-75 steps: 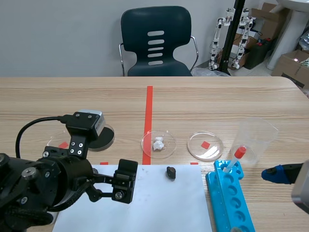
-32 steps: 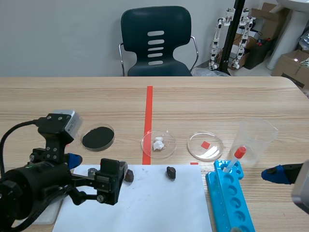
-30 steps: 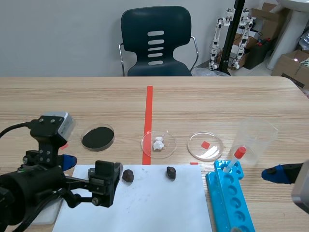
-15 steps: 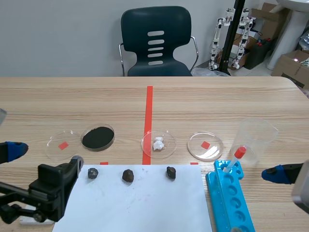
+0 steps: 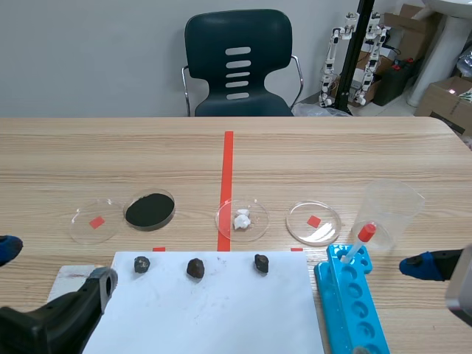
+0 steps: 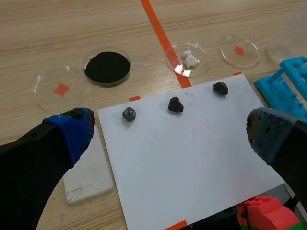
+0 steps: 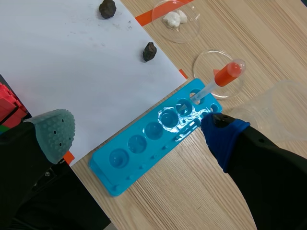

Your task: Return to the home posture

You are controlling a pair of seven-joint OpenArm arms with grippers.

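Left gripper: fingers spread wide, nothing between them; sits raised at the near left edge of the table.
Right gripper: fingers likewise apart and holding nothing; sits low at the near right.

Under the left gripper:
- White paper sheet, lying flat.
- Three dark lumps in a row along the sheet's far edge: left lump, middle lump, right lump, each apart from the next.
- White slab, just beside the sheet on its left.

Beyond the sheet, four clear dishes in a row:
- Empty dish over a red mark.
- Black-powder dish.
- White-pieces dish, at the red tape line.
- Second empty dish over a red mark.

Under the right gripper:
- Blue tube rack, just beside the sheet.
- Red-bulbed dropper, leaning in a hole at the rack's far end.
- Clear beaker, near that end.

Past the table: dark chair.
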